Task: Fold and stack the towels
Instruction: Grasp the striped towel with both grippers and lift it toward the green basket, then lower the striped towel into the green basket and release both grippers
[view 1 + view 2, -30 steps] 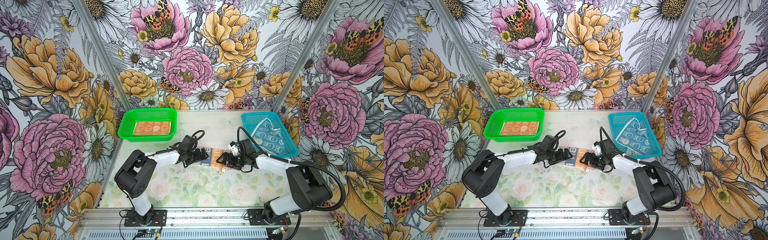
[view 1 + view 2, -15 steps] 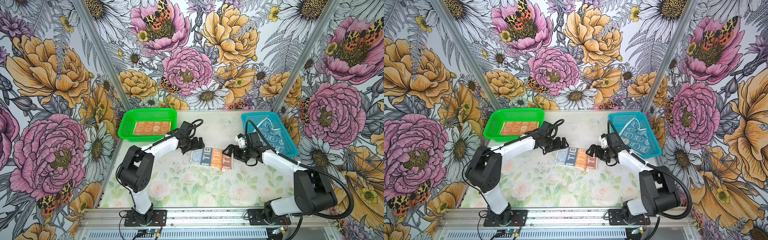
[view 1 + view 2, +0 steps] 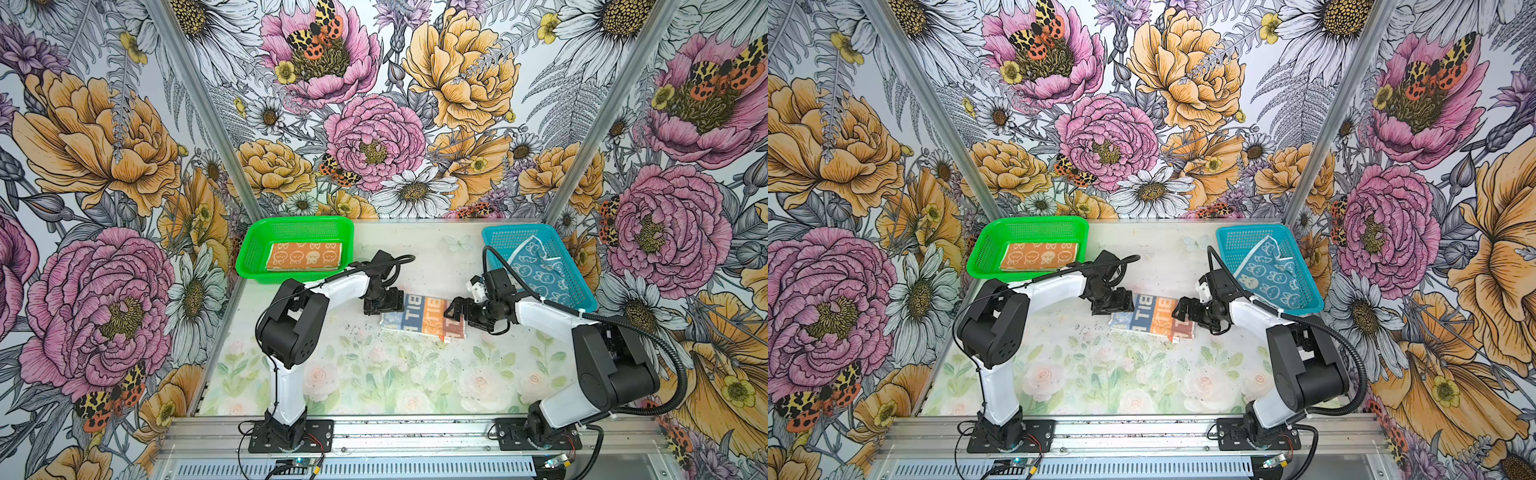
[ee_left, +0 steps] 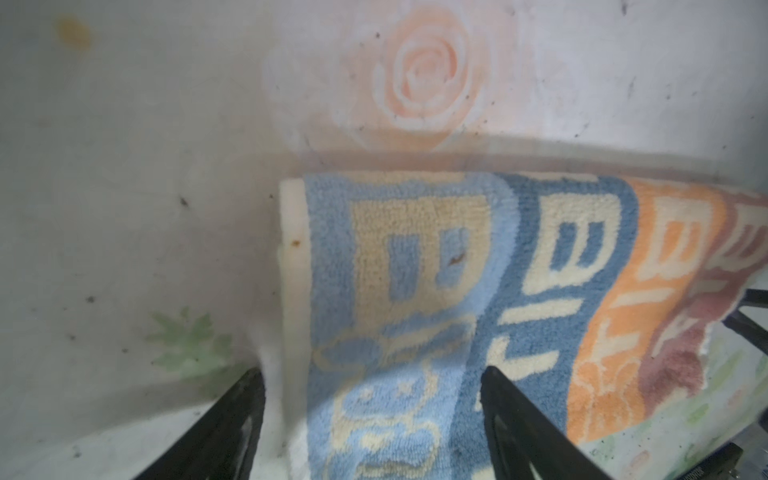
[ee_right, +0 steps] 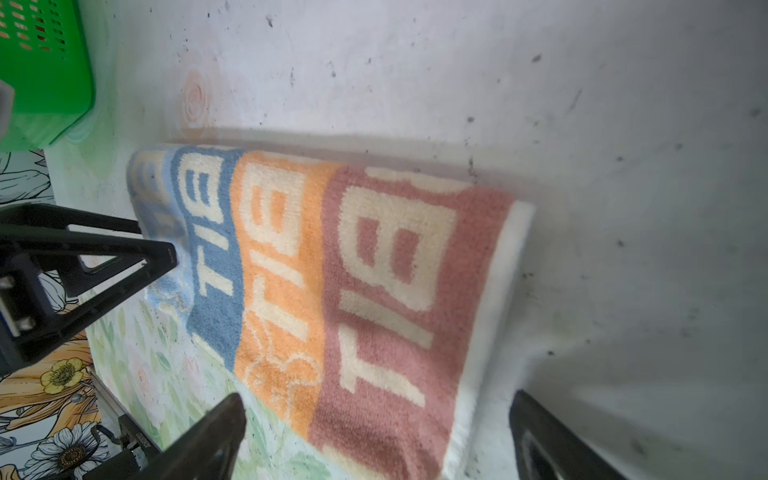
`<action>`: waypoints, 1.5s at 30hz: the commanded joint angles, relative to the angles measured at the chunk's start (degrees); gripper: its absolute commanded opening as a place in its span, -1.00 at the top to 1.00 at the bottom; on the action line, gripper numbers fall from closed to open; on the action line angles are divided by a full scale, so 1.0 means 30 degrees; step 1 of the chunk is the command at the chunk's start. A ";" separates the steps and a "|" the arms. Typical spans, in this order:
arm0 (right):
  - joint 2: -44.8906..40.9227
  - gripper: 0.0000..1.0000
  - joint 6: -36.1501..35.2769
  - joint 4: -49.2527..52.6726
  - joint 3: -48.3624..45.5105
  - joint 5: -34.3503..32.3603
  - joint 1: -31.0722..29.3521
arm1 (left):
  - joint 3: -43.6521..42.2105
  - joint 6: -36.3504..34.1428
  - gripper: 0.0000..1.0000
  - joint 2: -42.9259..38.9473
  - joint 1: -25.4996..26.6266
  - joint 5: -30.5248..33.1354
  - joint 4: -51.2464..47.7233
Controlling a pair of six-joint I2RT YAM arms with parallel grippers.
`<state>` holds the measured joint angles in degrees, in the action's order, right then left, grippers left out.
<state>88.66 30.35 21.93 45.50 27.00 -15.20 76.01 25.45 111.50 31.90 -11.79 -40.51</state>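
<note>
**Surface.** Table (image 3: 374, 374): pale top with a faded rose-and-leaf print, flecked with dark specks, set on a metal rail where both my arms are bolted.

**Room.** Walls (image 3: 374, 124): three sides papered in large pink, orange and white flowers with moths, with metal posts at the two back corners.

**Containers.**
- Green basket (image 3: 249, 259), back left. An orange towel (image 3: 305, 256) lies folded flat inside it.
- Blue basket (image 3: 515, 229), back right. A blue towel (image 3: 536, 270) with white rabbits lies rumpled in it, one corner riding up the back wall.

**Item in hand's reach.** Striped towel (image 3: 419, 318): a folded oblong flat on the table between the two baskets, with bands of light blue, dark blue, orange and brick red and cream letters. A small orange tag (image 3: 446, 340) sticks out at its near right corner.

**My tools.**
- Left gripper (image 4: 370, 374): jaws apart and low over the table, one either side of the towel's light-blue end. I see no pinch on the cloth.
- Right gripper (image 5: 378, 397): jaws spread wide, straddling the brick-red end and its white edge, holding nothing.

In both top views the grippers face each other across the towel's length.
</note>
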 commanded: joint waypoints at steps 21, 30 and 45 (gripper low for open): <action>0.0794 -0.99 0.0107 -0.1541 0.1376 0.1399 -0.0845 | 0.5000 -0.3507 1.00 0.1568 0.0098 0.4808 -0.5777; 0.2829 -0.99 -0.0106 -0.1452 0.6478 0.1897 -0.1549 | 1.1291 -0.5592 1.00 0.2138 -0.2210 0.8388 -0.9013; 0.7284 -0.99 -0.0045 -0.1331 1.4948 0.1739 -0.2705 | 1.9314 -1.1288 1.00 0.5142 -0.5106 1.2811 -0.9650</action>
<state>108.51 30.79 17.91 86.85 33.01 -22.24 131.74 -3.51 125.89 19.81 23.27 -68.97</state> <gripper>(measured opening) 0.992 0.074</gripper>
